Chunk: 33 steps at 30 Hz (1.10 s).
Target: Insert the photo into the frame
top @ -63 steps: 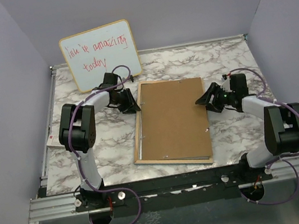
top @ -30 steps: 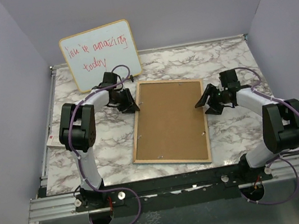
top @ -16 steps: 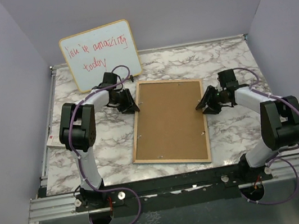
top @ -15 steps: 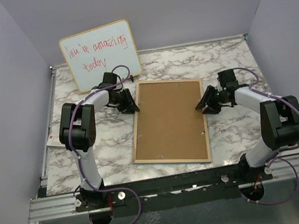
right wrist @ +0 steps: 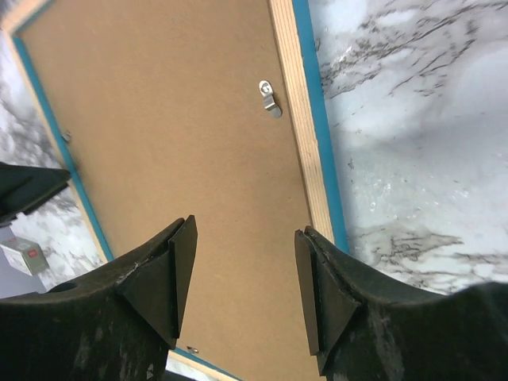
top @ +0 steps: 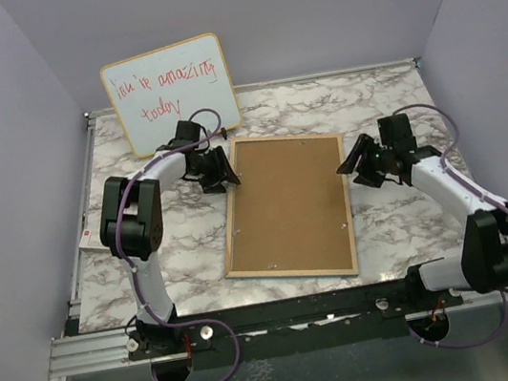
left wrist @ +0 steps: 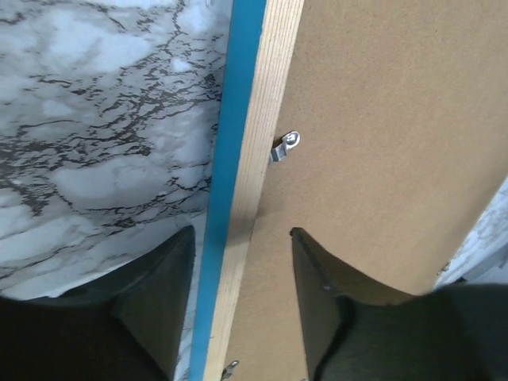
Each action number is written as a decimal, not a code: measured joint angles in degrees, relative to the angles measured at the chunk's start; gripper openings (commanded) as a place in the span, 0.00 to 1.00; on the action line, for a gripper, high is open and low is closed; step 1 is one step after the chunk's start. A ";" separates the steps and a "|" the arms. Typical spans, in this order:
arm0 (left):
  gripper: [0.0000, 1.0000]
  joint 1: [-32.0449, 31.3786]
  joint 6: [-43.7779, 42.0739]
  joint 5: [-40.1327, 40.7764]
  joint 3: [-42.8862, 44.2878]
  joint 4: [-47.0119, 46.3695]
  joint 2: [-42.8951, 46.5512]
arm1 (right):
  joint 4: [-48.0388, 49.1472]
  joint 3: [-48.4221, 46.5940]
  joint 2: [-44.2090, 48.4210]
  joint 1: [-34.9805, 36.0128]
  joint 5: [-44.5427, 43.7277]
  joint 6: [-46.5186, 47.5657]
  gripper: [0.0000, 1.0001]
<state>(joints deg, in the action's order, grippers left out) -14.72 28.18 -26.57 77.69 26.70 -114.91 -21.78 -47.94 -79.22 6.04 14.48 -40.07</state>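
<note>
Face down mid-picture on the marble table (top: 395, 226): the frame (top: 231, 223), brown backing board (top: 287, 204) filling its back, metal clip (left wrist: 286, 144) at the rim. Left fingers (left wrist: 159, 294) spread either side of its upper-left edge, pinching nothing. Right fingers (right wrist: 163, 278) spread likewise over the upper-right edge. Upper left: whiteboard (top: 171, 92). Far left: small white box (top: 89, 238).

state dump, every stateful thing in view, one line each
frame: flat on table, back side up
backing board: seated in frame
clip: lying over board's edge
whiteboard: upright against back wall, written on
left end effector: open, straddling frame edge, empty
right end effector: open, over board, empty
photo: not visible
</note>
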 measured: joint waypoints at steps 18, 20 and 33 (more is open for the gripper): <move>0.50 1.14 -0.39 4.94 -3.21 0.90 5.31 | -1.55 -0.63 -1.18 0.00 -7.52 -3.67 0.40; 0.47 1.11 -0.61 4.90 -4.13 0.90 5.44 | -1.31 -1.40 -3.43 0.00 -7.37 -3.85 0.38; 0.37 1.09 -1.90 0.48 -7.45 1.29 5.75 | -0.37 -2.78 -9.81 0.00 -2.84 -3.15 0.37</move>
<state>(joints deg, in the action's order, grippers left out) -13.63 26.28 -26.09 70.24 27.99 -109.16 -22.15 -50.72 -89.03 6.04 11.64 -43.22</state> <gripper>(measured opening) 0.401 0.377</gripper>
